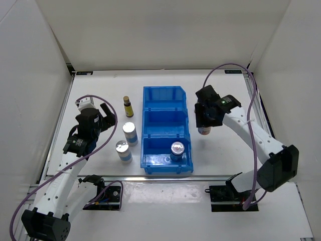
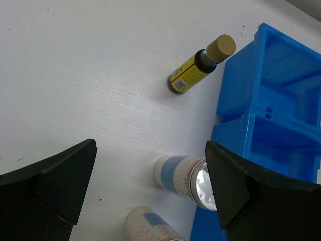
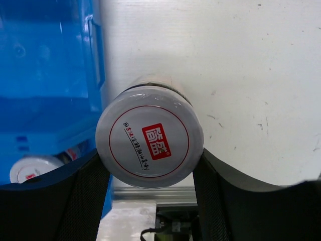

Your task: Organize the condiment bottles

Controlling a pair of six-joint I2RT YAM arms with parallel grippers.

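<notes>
My right gripper (image 1: 204, 121) (image 3: 149, 168) is shut on a silver-lidded jar (image 1: 203, 130) (image 3: 149, 144), upright just right of the blue bin (image 1: 165, 103); I cannot tell whether it touches the table. Another jar (image 1: 177, 149) (image 3: 31, 168) stands in the bin's near compartment. Two jars (image 1: 130, 133) (image 1: 123, 150) stand left of the bin, and both show in the left wrist view (image 2: 176, 173) (image 2: 148, 226). One brown bottle (image 1: 128, 106) (image 2: 198, 70) stands behind them. My left gripper (image 1: 106, 116) (image 2: 150, 145) is open and empty, left of those jars. A second brown bottle is out of view.
The bin's far and middle compartments (image 2: 288, 70) hold nothing. White walls enclose the table on three sides. A metal rail (image 1: 165, 176) runs along the near edge, just in front of the bin. Cables loop off both arms.
</notes>
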